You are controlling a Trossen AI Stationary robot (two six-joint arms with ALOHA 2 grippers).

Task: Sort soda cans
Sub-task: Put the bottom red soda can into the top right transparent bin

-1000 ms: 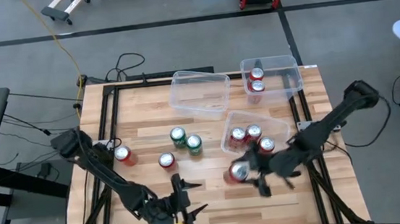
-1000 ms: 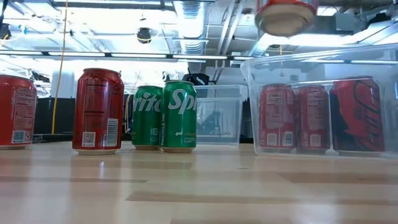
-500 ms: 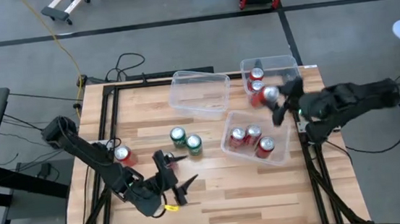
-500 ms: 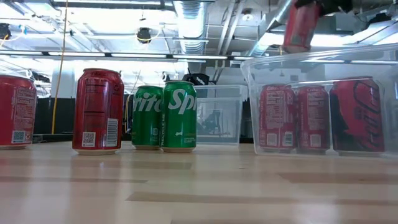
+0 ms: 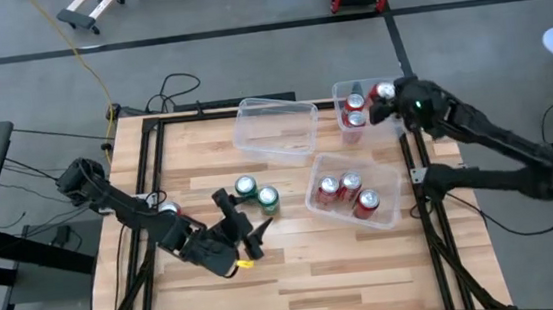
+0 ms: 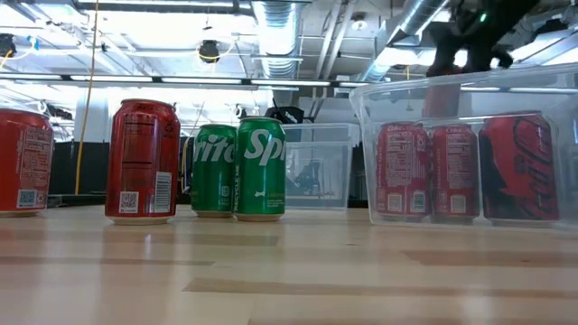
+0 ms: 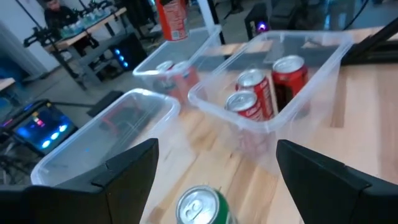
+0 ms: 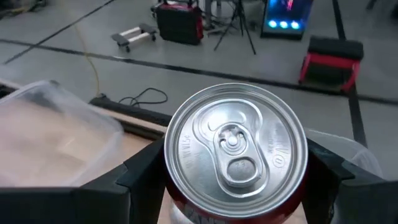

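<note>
With my right gripper (image 5: 389,100) clamped on a red soda can (image 8: 235,149) above the far clear bin (image 5: 403,114) holding two red cans, I should lower it upright into free space before releasing.

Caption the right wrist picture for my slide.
Right gripper holds a red soda can above a clear bin.

overhead looks straight down; low sits at tabletop level—both share the green cans (image 5: 257,194) (wrists look close-up).
</note>
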